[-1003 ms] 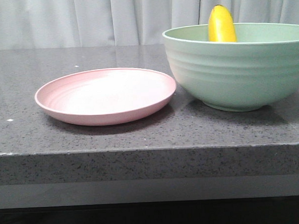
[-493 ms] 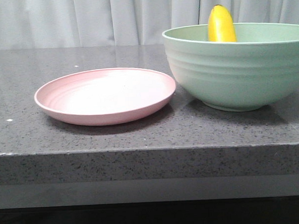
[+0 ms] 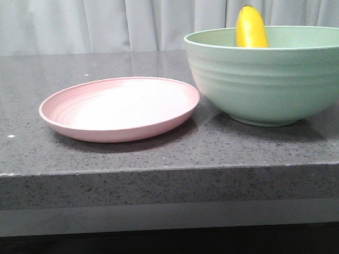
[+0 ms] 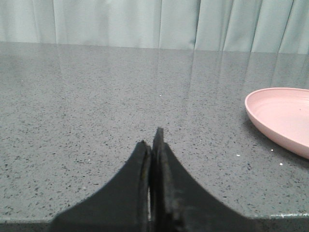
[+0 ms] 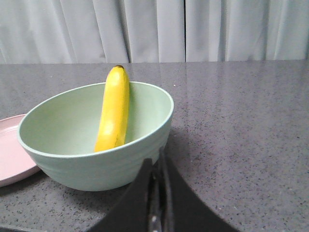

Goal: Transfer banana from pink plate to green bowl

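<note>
The yellow banana stands on end inside the pale green bowl, leaning on its far wall; it also shows in the right wrist view in the bowl. The pink plate lies bare to the left of the bowl, almost touching it, and its edge shows in the left wrist view and the right wrist view. My left gripper is shut and empty over bare table left of the plate. My right gripper is shut and empty, held back from the bowl, high above the table. Neither gripper shows in the front view.
The grey speckled stone table has its front edge close below the plate and bowl. A pale curtain hangs behind the table.
</note>
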Motion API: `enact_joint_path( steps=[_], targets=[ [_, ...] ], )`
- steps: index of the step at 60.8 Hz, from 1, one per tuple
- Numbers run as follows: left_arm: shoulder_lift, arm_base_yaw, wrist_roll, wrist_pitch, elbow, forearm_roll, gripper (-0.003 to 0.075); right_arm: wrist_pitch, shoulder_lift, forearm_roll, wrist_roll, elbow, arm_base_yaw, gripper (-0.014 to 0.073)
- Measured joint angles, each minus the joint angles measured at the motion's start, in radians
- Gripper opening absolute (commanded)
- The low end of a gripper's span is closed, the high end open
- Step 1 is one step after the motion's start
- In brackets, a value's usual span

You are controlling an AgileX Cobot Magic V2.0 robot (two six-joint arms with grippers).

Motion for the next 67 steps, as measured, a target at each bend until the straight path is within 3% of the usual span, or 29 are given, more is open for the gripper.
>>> enact_joint_path(
  steps=[19,37,67],
  targets=[
    [0.000,0.000,0.000,0.000,0.000,0.000,-0.0020,-0.035,0.000,0.000,0.000,0.033,0.000,-0.0060],
    [0.000,0.000,0.000,-0.002,0.000,0.000,-0.0020,-0.165,-0.051,0.004,0.000,0.314,-0.053,-0.0060],
    [0.000,0.000,0.000,-0.002,0.000,-0.002,-0.0020,-0.165,-0.054,0.010,0.000,0.323,-0.059,-0.0060]
  ],
)
